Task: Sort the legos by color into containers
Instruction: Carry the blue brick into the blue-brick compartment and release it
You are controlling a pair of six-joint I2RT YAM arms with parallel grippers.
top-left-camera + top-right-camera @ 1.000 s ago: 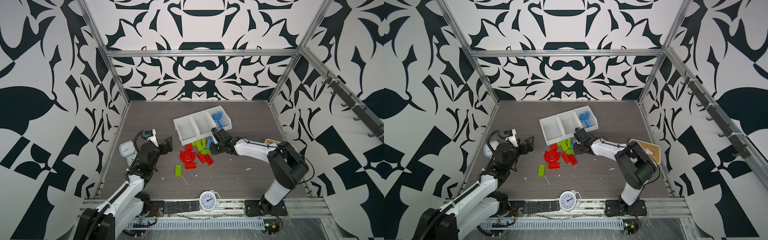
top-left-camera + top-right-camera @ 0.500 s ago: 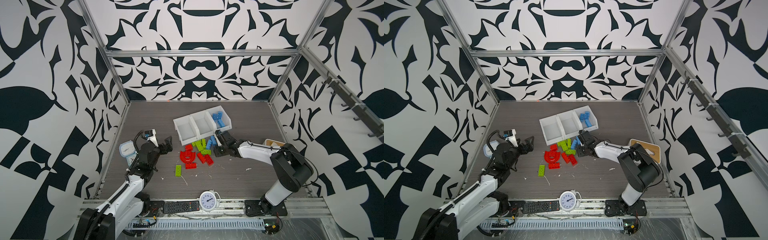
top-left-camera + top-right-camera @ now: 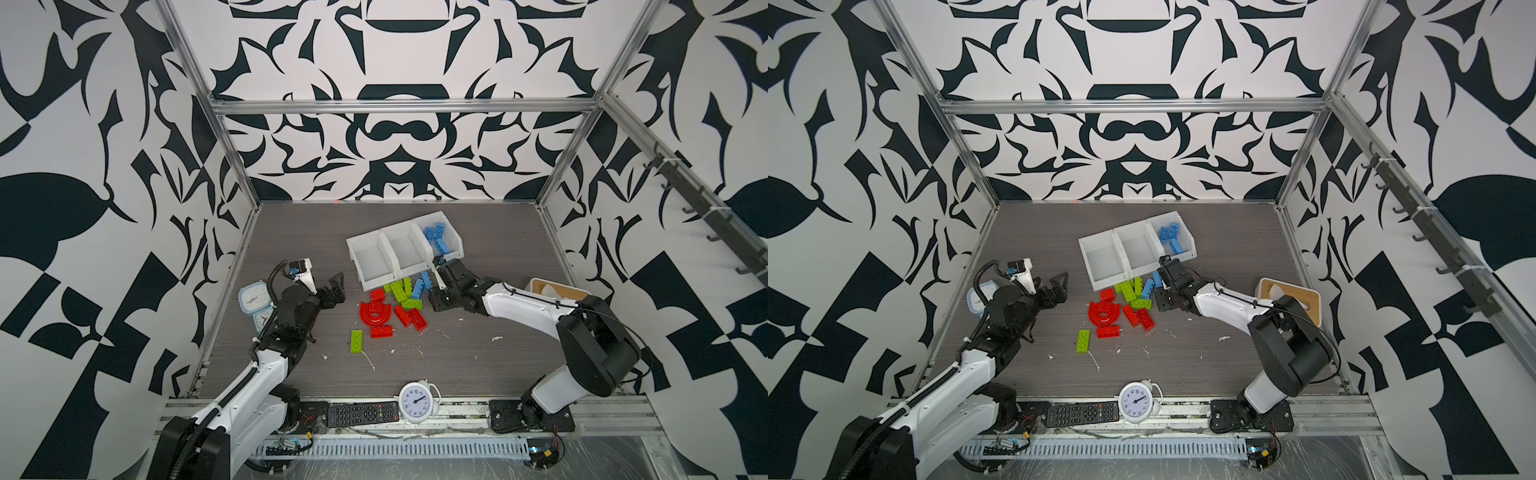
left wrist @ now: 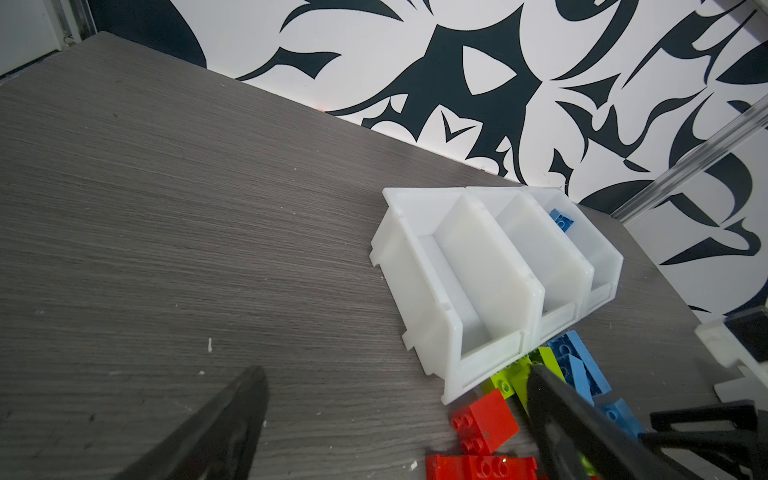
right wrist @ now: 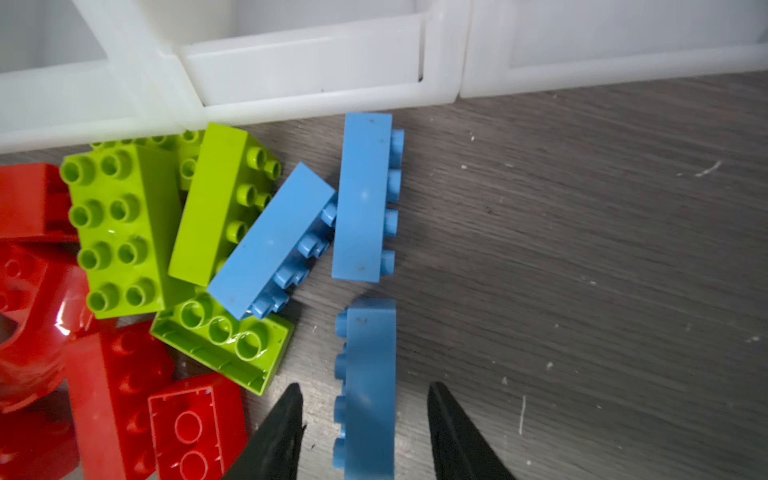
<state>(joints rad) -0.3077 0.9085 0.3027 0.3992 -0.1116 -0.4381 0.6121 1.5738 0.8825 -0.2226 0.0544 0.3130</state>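
The right pincer point(image 5: 361, 386) is down at the counter point(image 5: 582, 249), just in front of the containers point(image 3: 390, 253). Its jaws are spread to either side of a blue brick point(image 5: 368, 415), with a gap showing on both flanks, so nothing is pinched. That brick lies on its side. Its long axis runs along the fingers and points toward the containers' lowered fronts, and its studs face the pile of green bricks point(image 5: 120, 228). A second blue brick point(image 5: 365, 195) lies nearly in line beyond it, also on its side. Its studs face the opposite way, and its far end is close against a container front. A third blue brick point(image 5: 270, 241) sits at a slant, leaning on the green ones.

In both top views the three joined containers form a diagonal row, with the right end farther back. The right-hand one holds several blue bricks point(image 3: 436, 239), and the other two look bare.

The red arch point(image 3: 376, 313) lies flat with its studs up and its curved edge toward the robot. A lone green brick point(image 3: 356, 341) rests apart from the pile, studs up, with its long axis running near to far.

The left pincer point(image 4: 395, 370) hangs over the counter beside the pile with its jaws spread wide, holding nothing.
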